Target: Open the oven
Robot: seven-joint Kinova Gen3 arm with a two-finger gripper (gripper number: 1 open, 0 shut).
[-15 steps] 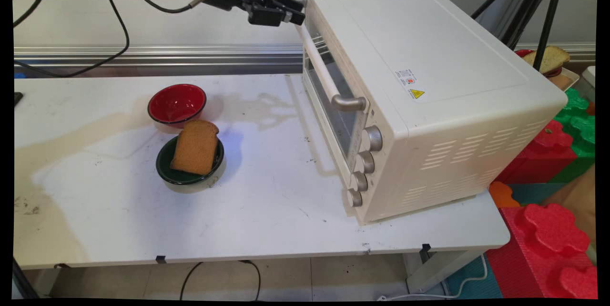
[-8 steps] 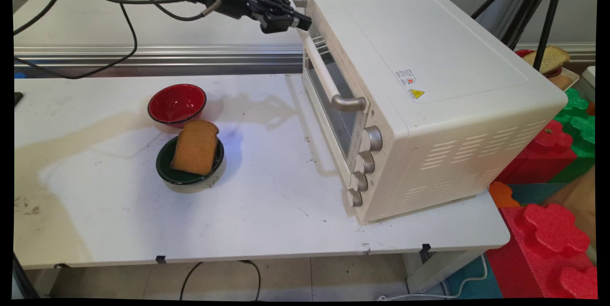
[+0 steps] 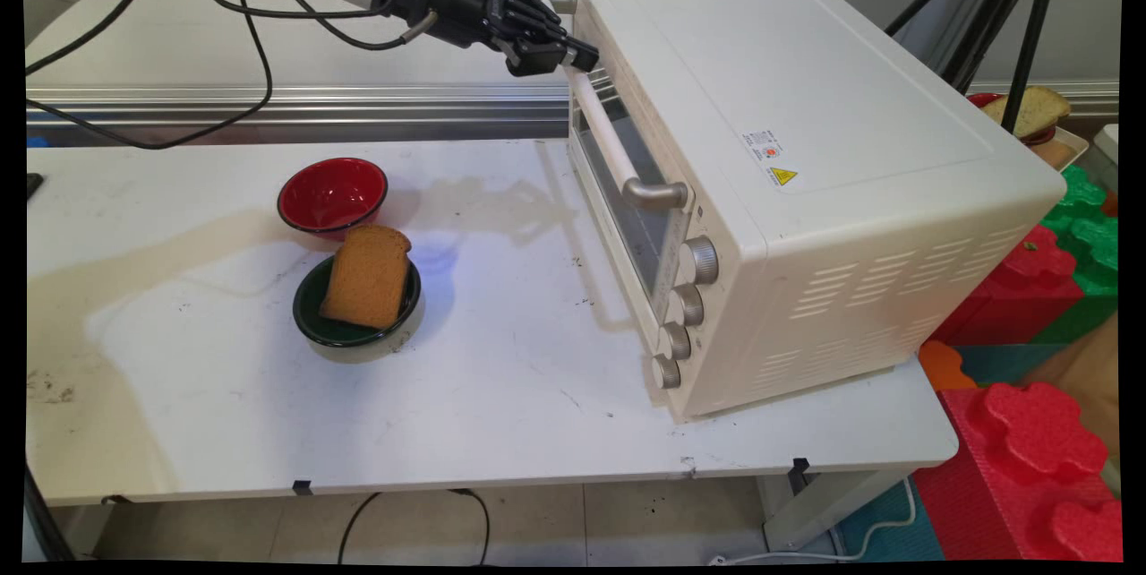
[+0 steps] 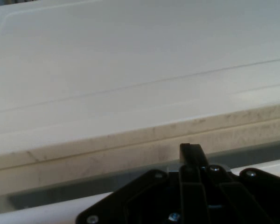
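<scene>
My black gripper (image 3: 577, 58) is shut, its tips against the upper far corner of the white toaster oven (image 3: 806, 109), just above the far end of the door handle (image 3: 609, 141). The oven door looks closed. In the hand view the shut gripper (image 4: 191, 150) points at the door's top edge (image 4: 107, 154), with the oven's flat top (image 4: 130, 70) filling the view beyond. On the table to the left, a slice of brown bread (image 3: 367, 278) leans in a dark green bowl (image 3: 307, 306). An empty red bowl (image 3: 332, 194) stands just behind it.
Black cables (image 3: 242, 47) hang from the arm over the table's back left. Four knobs (image 3: 685, 306) line the oven's near front. Red and green foam blocks (image 3: 1030, 432) lie on the floor at the right. A plate with bread (image 3: 1030, 114) sits behind the oven.
The gripper has moved right and slightly down, from beside the oven's upper corner to against the top of the door. Bowls, bread and oven have stayed put.
</scene>
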